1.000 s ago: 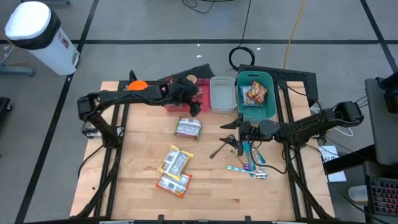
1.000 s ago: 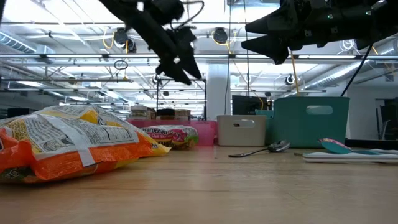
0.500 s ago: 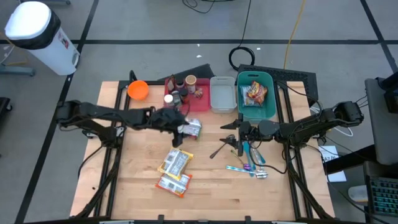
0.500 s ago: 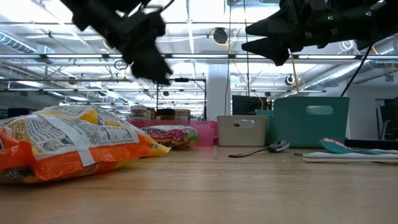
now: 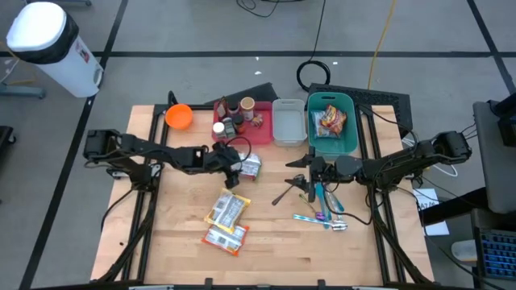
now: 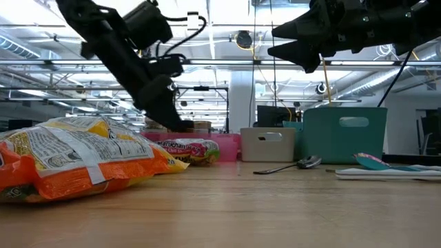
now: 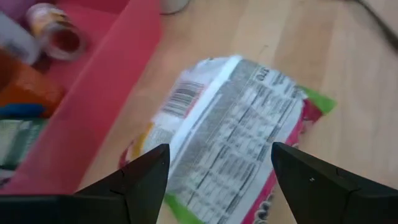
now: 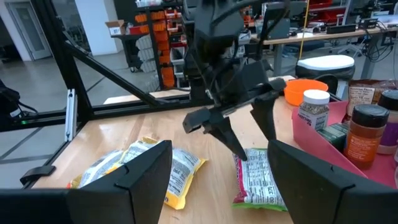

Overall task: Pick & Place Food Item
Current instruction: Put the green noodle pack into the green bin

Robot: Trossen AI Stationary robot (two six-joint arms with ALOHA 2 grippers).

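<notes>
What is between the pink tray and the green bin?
A pale grey box sits between the pink tray and the green bin. The high view shows the three side by side, and the box looks empty.

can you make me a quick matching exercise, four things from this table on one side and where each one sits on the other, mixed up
Things:
1. orange bowl
2. snack bag with red and yellow print
3. green and pink packet
4. spoon

Places:
A. inside the teal bin
B. on the bare wood just below the pink tray, under the left gripper
C. near the table's far left corner, left of the pink tray
D. on the wood in front of the grey bin, below the right gripper

Pairs: 1-C, 2-A, 3-B, 4-D
</notes>
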